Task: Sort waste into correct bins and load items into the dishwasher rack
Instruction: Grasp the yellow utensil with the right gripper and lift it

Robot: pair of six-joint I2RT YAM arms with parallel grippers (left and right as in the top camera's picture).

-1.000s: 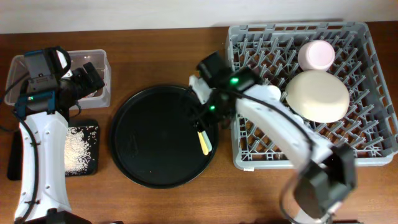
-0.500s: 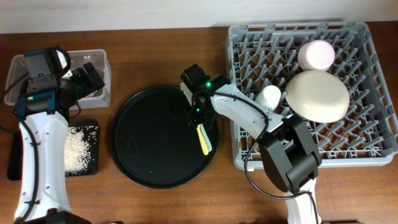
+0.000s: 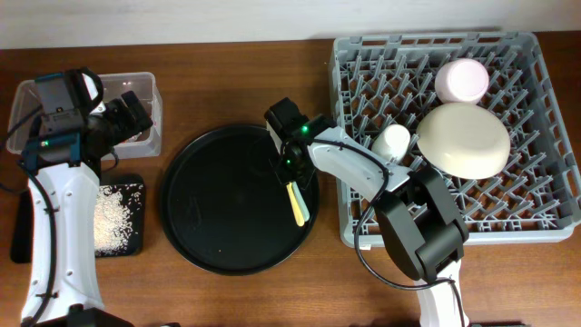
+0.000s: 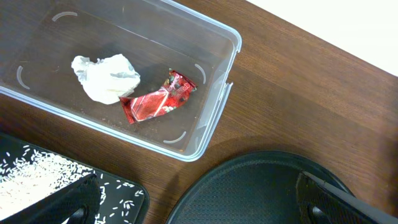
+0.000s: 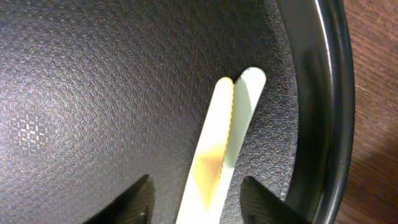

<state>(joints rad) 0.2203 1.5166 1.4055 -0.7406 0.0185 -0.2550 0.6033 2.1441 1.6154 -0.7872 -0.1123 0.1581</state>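
The slim yellow utensil (image 3: 298, 202) lies at the right side of the large round black tray (image 3: 218, 200). My right gripper (image 3: 290, 170) is open and low over its upper end; in the right wrist view the utensil (image 5: 214, 155) runs between the two fingers of the gripper (image 5: 198, 205), apart from both. My left gripper (image 3: 130, 113) is open and empty over the clear box (image 3: 150, 100). The box (image 4: 214, 118) holds the white tissue (image 4: 106, 78) and the red wrapper (image 4: 158, 99). Rice (image 3: 118, 213) lies on the flat black tray (image 3: 134, 243). The light-blue cup is out of view.
The grey dishwasher rack (image 3: 427, 38) at the right holds the cream bowl (image 3: 463, 138), the pink bowl (image 3: 461, 80) and the white cup (image 3: 392, 141). The round tray's raised rim (image 5: 323, 106) runs close beside the utensil. Bare wooden table lies in front.
The right arm has swung round and its gripper has settled lower over the utensil's upper end. The utensil has not moved. The left arm is still.
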